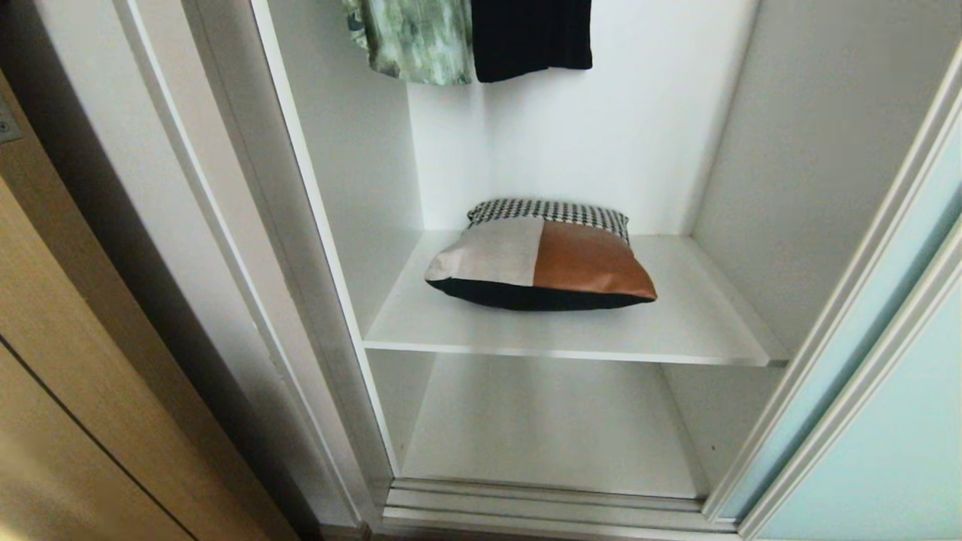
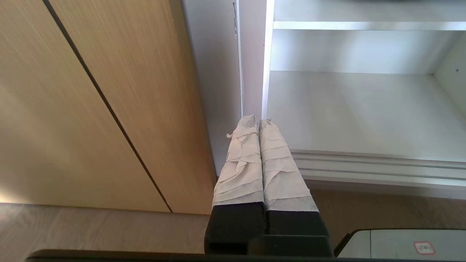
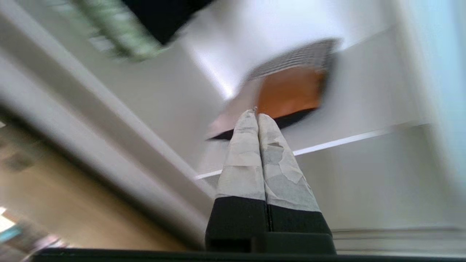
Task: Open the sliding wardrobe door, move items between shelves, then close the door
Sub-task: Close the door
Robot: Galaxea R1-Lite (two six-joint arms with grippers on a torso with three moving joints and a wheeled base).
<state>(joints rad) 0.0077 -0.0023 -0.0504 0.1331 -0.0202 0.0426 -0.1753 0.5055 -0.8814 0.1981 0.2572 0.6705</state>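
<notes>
Cushion: blk/wht houndstooth strip at back, beige patch, brown leather patch, blk underside. Shelves plain white. Sliding door pale blue-green w/ silver-white frame. Hanging cloth mottled green/wht, prob. a print; next one blk. Wood door tan. Gripper fingers wrapped off-white, bases blk.

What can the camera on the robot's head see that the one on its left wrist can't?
Only the head view shows the cushion on the upper shelf, the hanging clothes and the sliding wardrobe door pushed aside. Only the left wrist view shows the left gripper, shut and empty. Both show the lower shelf and tan wooden door.
</notes>
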